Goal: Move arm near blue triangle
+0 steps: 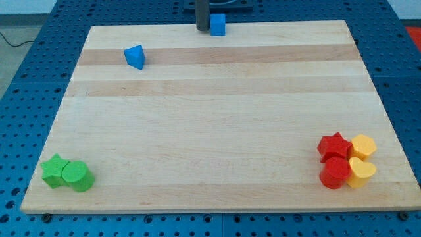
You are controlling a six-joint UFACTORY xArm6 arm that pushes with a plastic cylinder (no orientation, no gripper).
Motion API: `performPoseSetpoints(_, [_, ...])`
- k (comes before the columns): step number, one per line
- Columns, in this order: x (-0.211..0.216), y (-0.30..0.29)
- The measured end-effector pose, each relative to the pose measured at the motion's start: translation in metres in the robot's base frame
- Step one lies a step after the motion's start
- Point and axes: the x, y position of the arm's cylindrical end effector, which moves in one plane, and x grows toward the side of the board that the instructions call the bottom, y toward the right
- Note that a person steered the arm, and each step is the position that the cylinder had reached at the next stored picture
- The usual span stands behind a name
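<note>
The blue triangle (135, 56) lies near the top left of the wooden board (217, 118). My dark rod comes down at the top edge of the board, and my tip (202, 29) rests just left of a blue cube (218, 24). The tip is well to the right of the blue triangle and a little higher in the view, with bare wood between them.
A green star (54, 170) and a green cylinder (77, 176) sit together at the bottom left. At the bottom right a red star (334, 145), a red cylinder (335, 172), a yellow hexagon (363, 145) and a yellow heart (360, 171) form a cluster.
</note>
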Motion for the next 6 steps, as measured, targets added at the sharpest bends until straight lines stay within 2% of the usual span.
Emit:
performPoseSetpoints(3, [0.010, 0.026])
performPoseSetpoints(5, [0.116, 0.006])
performPoseSetpoints(6, [0.148, -0.076])
